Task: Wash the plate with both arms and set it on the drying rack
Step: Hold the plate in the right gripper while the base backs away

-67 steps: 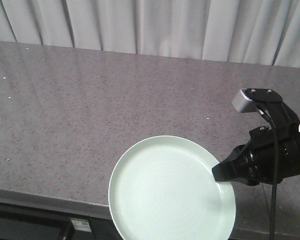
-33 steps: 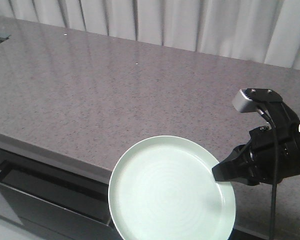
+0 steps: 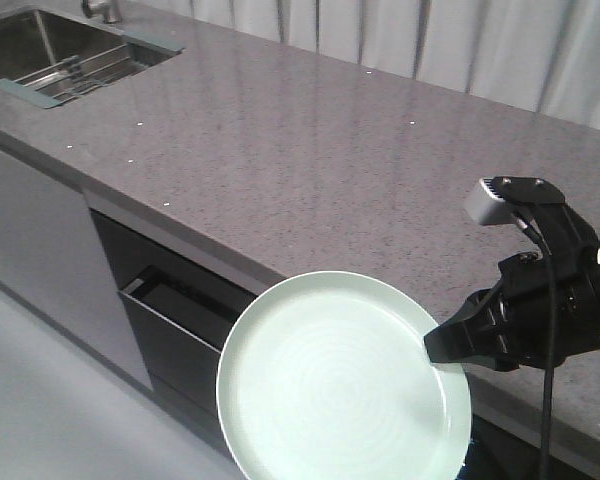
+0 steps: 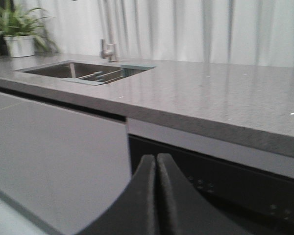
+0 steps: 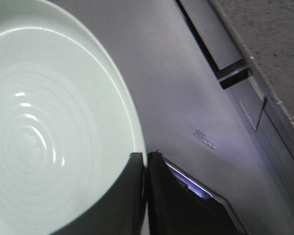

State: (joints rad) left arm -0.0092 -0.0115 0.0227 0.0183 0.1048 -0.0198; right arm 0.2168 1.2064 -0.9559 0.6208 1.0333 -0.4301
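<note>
Now sink (image 3: pixel 20 40) swung into view, well left of plate (image 3: pixel 330 390); right gripper (image 3: pixel 435 352) still pinching rim, left gripper (image 4: pixel 157 164) closed, empty; washing not begun

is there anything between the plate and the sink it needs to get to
Nothing visible does. The right gripper holds the plate by its rim near the counter's front edge, and the stretch of countertop from there to the sink at the far left shows only bare speckled stone.
</note>
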